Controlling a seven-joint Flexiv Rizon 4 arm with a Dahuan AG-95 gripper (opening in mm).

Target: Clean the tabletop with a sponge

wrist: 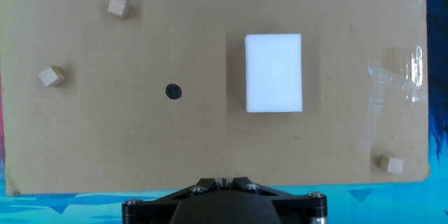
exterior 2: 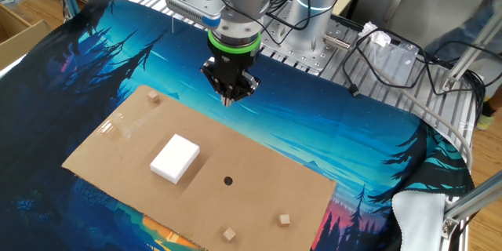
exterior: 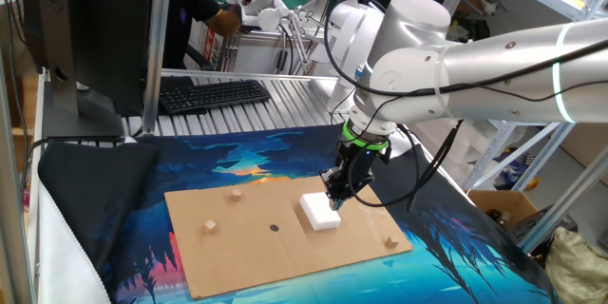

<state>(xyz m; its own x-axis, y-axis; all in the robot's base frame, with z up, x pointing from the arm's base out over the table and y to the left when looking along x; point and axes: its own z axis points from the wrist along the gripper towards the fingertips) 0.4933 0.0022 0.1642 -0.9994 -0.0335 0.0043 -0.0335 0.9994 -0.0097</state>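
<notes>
The white sponge [exterior: 320,212] lies flat on the brown cardboard tabletop [exterior: 256,247], right of its small dark dot [exterior: 274,227]. It also shows in the other fixed view [exterior 2: 175,158] and in the hand view [wrist: 273,73], untouched. My gripper [exterior 2: 229,100] hangs above the board's edge [exterior 2: 259,196], apart from the sponge, pointing down. In the hand view only the fingertips [wrist: 224,180] show, pressed together with nothing between them. The board [wrist: 140,147] fills that view.
Three small tan wooden cubes [wrist: 117,7] [wrist: 51,76] [wrist: 392,164] lie on the board, and clear tape [wrist: 392,84] is stuck near one end. The blue printed mat [exterior 2: 329,118] lies under the board. A keyboard [exterior: 214,93] and monitor [exterior: 76,28] stand behind.
</notes>
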